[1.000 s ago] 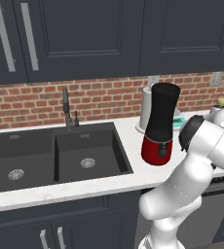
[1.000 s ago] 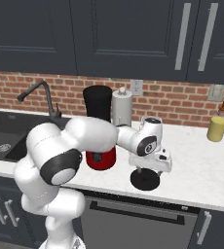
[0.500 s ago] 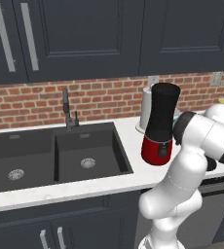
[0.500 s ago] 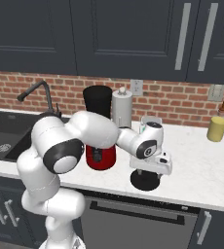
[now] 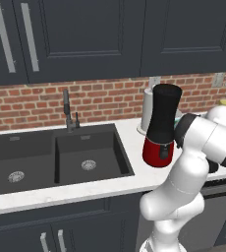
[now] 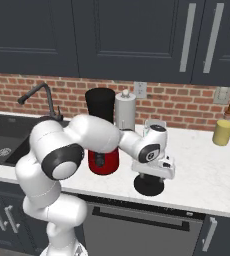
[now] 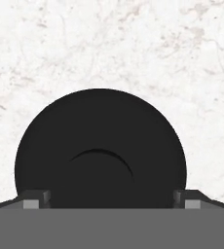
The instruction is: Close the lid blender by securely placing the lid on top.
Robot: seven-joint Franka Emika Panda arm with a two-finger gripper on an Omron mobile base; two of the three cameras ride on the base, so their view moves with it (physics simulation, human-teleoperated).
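We hover over one round black lid (image 7: 100, 148) on the white marble counter (image 7: 109, 44).
Our gripper (image 7: 109, 198) fingers stand apart, straddling it; one black-jarred, red-based blender (image 6: 102, 131) stands beside.

In the hand view the lower edge of the black lid (image 7: 100, 146) is cut off at 6 o'clock, between the finger tips (image 7: 35, 198). In the right base view the gripper (image 6: 154, 172) covers the lid's top (image 6: 149, 188); whether it touches cannot be told.
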